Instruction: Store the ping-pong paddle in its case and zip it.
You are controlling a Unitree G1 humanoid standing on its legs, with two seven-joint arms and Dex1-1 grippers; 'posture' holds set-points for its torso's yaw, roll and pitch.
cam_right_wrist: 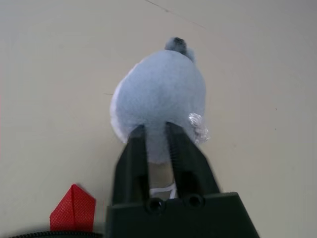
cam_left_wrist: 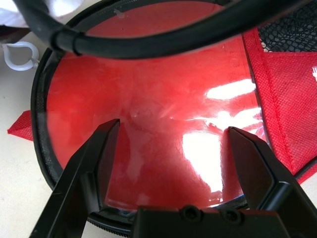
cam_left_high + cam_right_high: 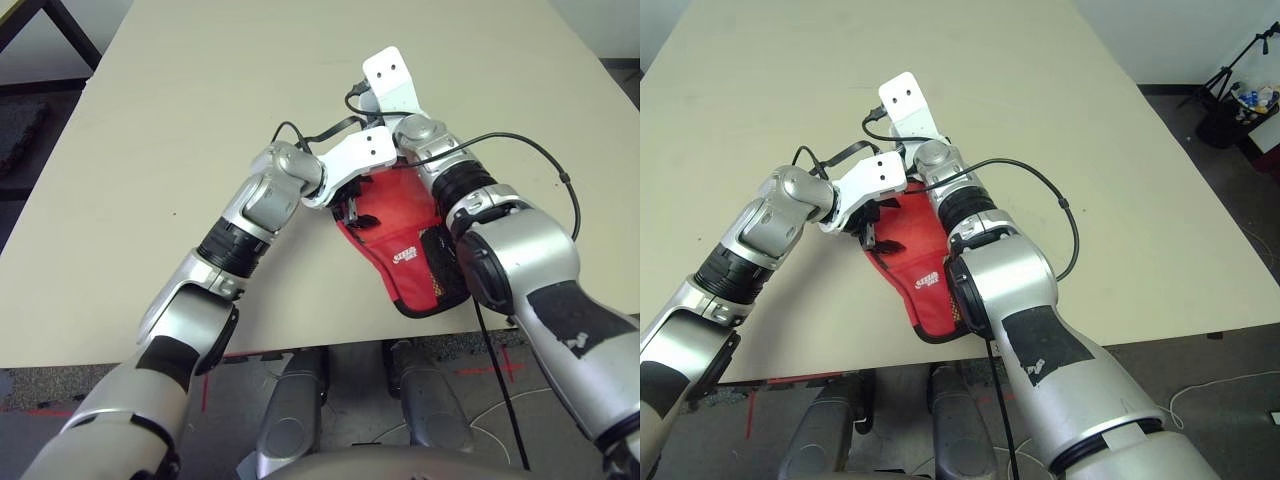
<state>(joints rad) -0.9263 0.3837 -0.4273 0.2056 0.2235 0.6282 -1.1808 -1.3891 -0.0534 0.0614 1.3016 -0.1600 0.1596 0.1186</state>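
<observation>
The right gripper (image 1: 158,144) pinches a plush charm (soft, floppy); the left gripper (image 2: 173,148) hovers open over slick plastic.

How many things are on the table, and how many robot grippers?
Cases: 1, the red and black case on the table.
Grey-blue plush charms: 1, the charm, pinched in the right gripper.
Grippers: 2, counting the left gripper, jaws apart over the case.
Total: 4.

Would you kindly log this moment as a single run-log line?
left gripper: open, over case's clear red side | right gripper: shut on grey-blue plush charm beyond case | table: case lying flat
</observation>
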